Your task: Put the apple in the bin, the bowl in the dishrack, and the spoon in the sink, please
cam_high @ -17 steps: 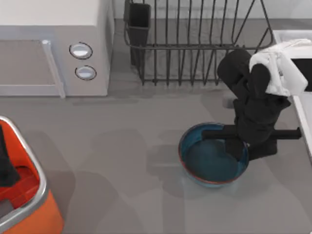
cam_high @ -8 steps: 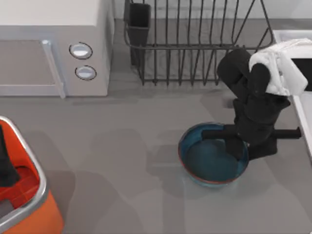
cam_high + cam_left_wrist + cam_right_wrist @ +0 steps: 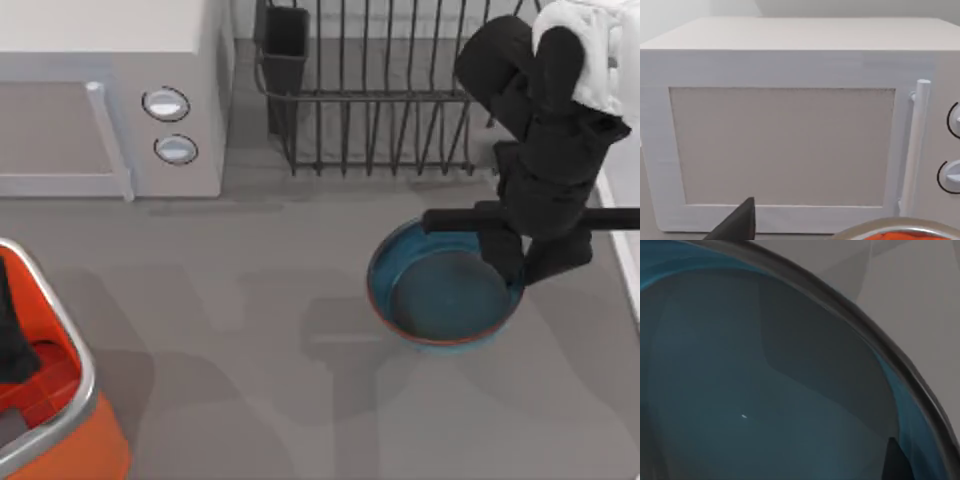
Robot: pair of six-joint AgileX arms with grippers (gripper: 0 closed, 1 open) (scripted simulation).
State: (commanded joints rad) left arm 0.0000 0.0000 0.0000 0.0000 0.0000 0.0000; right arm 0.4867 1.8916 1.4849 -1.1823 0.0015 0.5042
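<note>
The round blue-teal bowl with a reddish-brown rim (image 3: pixel 440 295) sits upright, mouth up, toward the worktop's right edge, just in front of the dark grey wire dishrack (image 3: pixel 400 90). The right gripper (image 3: pixel 525 262) pinches its right rim. The white microwave (image 3: pixel 110 95) stands at the back left. The left gripper (image 3: pixel 12 330) hangs over the orange bin (image 3: pixel 60 420), its jaws unreadable.

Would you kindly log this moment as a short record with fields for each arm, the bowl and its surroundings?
right gripper: at the bowl's right rim, one finger inside, one outside
bowl: upright, in front of the dishrack, nothing in it
left arm: parked over the bin at the table's left
microwave: back left, door shut
sink: right edge
</note>
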